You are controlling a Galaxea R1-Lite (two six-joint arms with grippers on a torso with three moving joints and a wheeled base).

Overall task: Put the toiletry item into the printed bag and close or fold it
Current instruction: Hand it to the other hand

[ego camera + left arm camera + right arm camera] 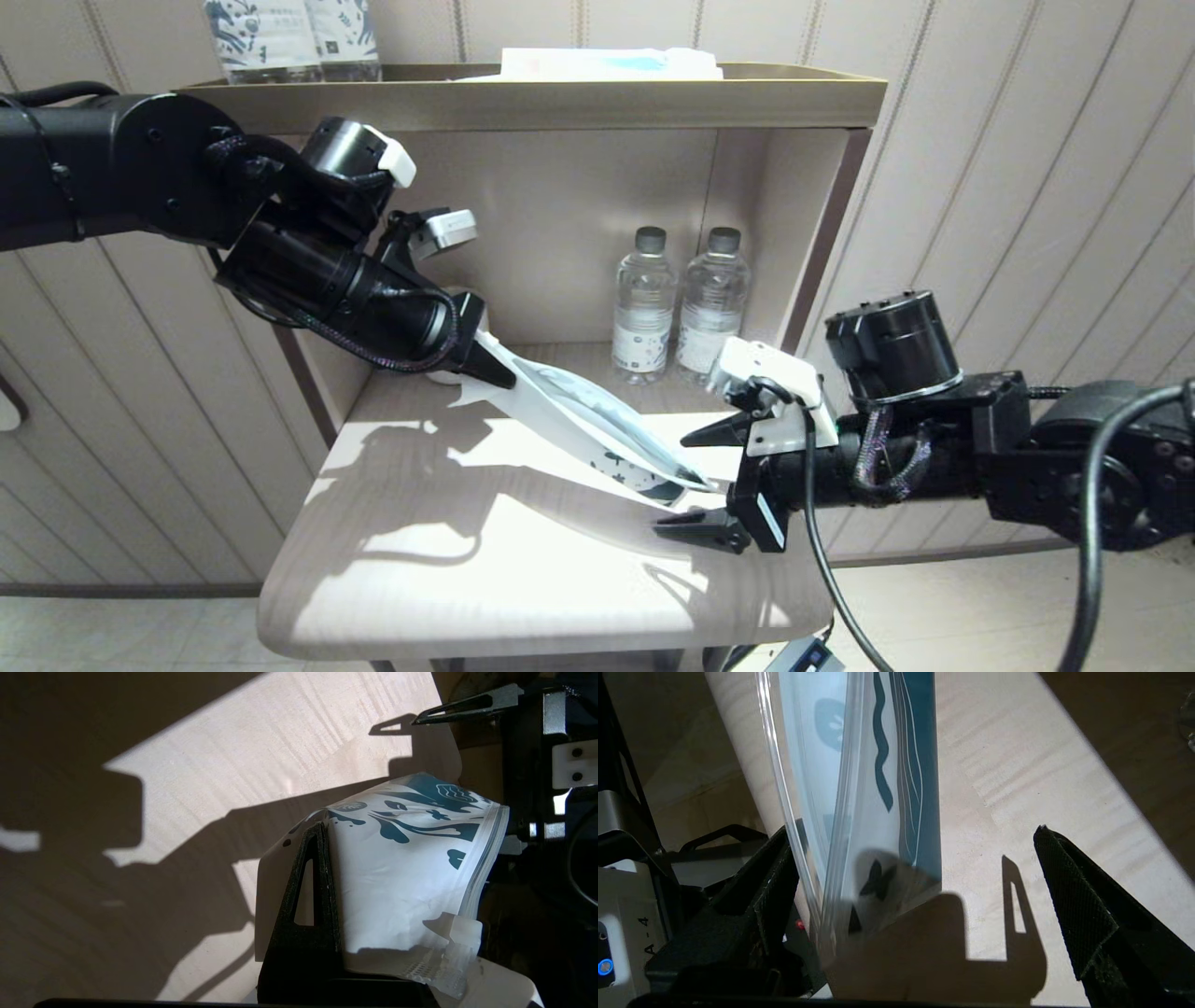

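Observation:
My left gripper (485,366) is shut on the plain end of the printed bag (597,429) and holds it slanting down over the table (448,597). The teal leaf print is at the bag's lower end. That end reaches between the fingers of my right gripper (702,481), which stands open around it, closer to one finger. In the left wrist view a black finger (312,896) presses on the bag (402,868). The right wrist view shows the bag (859,788) edge-on inside the wide gap of the right gripper (913,830). The toothbrush does not show clearly.
Two water bottles (644,303) (714,299) stand at the back of the shelf niche. On the top tray lie a white-and-blue package (607,63) and wrapped bottles (289,37). The table's front edge is near the right gripper.

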